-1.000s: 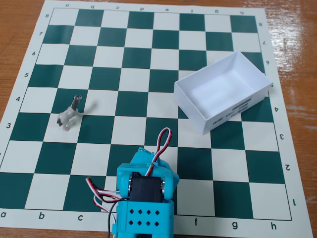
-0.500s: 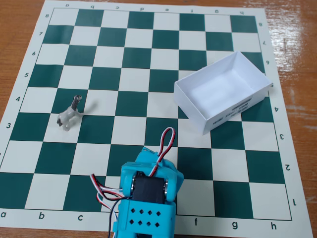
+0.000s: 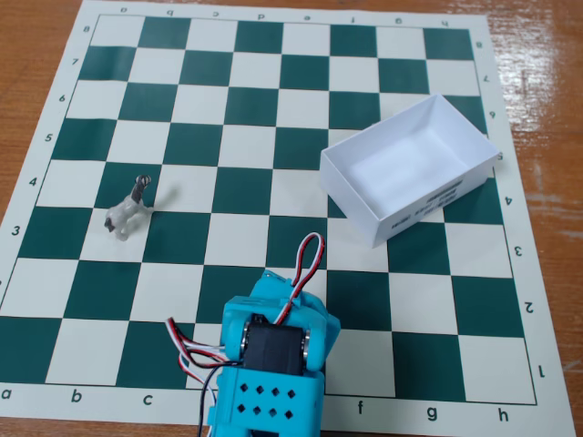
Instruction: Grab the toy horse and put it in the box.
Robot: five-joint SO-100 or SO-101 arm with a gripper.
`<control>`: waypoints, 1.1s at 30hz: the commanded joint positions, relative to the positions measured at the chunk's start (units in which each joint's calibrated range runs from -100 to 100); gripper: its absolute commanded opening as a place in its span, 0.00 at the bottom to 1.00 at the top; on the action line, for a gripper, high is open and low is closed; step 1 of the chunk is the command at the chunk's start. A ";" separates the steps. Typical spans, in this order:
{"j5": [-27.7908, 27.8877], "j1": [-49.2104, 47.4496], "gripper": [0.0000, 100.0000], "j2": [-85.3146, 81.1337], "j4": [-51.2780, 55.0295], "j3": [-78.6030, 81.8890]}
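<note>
Wooden table [image 3: 547, 55] carries the green-and-white chessboard mat [image 3: 273, 137] we look down on. Our turquoise arm [image 3: 269, 364] enters at six o'clock, jaws hidden, so we cannot tell their state. White box [image 3: 364, 196] sits at two o'clock. Toy horse [image 3: 129, 208] stands at nine o'clock, well apart from the arm.

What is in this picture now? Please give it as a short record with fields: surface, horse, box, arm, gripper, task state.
surface: green and white chessboard mat on a wooden table
horse: toy horse, standing on the left of the fixed view, near row 4
box: white box, open and empty, on the right, black text on its near side
arm: blue arm at the bottom edge, with red, white and black wires
gripper: fingertips hidden, state cannot be told
task state: horse not grasped, apart from the box
</note>
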 commanded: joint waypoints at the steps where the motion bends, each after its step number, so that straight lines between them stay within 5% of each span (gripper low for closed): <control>1: 0.23 -0.54 0.00 0.10 2.69 -7.93; 14: -3.34 -10.69 0.00 39.48 8.33 -54.54; 33: -8.71 -26.47 0.04 73.99 -8.44 -65.37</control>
